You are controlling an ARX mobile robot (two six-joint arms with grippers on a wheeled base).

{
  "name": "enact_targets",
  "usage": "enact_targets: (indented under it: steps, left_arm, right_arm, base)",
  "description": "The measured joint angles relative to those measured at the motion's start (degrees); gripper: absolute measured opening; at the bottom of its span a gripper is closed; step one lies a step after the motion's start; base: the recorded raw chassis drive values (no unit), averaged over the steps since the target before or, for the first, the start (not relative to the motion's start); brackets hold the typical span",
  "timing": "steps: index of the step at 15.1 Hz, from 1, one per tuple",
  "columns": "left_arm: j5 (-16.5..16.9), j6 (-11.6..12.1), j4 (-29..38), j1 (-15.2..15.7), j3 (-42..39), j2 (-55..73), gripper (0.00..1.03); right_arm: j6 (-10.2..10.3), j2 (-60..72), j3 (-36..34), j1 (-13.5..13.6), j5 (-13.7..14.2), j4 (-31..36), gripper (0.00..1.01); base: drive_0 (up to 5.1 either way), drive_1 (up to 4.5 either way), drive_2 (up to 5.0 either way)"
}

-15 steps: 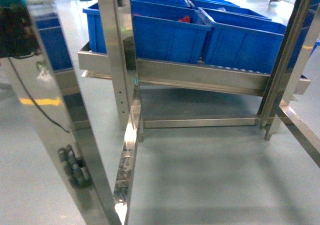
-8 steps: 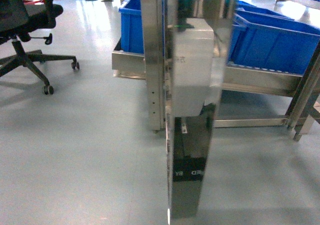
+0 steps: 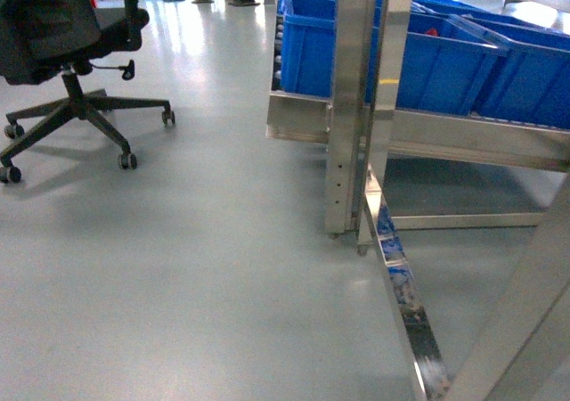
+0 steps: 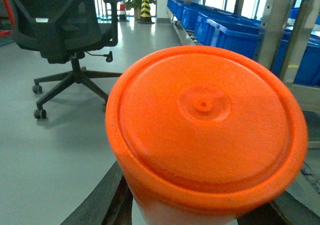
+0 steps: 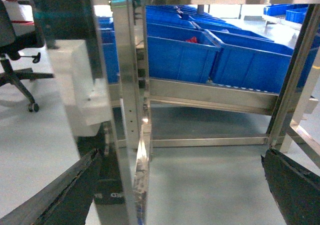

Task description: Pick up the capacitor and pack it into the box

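The left wrist view is filled by a white cylinder with a broad orange end cap, which I take for the capacitor. It sits between the two dark fingers of my left gripper, which is shut on its white body. My right gripper is open above the grey floor, with nothing between its dark fingers. The box is out of view. Neither gripper shows in the head view.
A steel rack holding blue crates stands to the right, and its shiny upright is close before the right gripper. A black office chair stands at the far left on the grey floor.
The head view has swung left. The rack and crates slid to the right of the picture and the office chair came into view at the left.
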Motion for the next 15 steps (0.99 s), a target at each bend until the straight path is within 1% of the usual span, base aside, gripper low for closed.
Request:
enact_targets:
  steps: [15]
  left_arm:
    - [0.13, 0.0, 0.07, 0.0, 0.0, 0.0, 0.44]
  right_arm:
    - [0.0, 0.0, 0.0, 0.0, 0.02, 0.0, 0.98]
  base:
    - [-5.1, 2.4, 2.4]
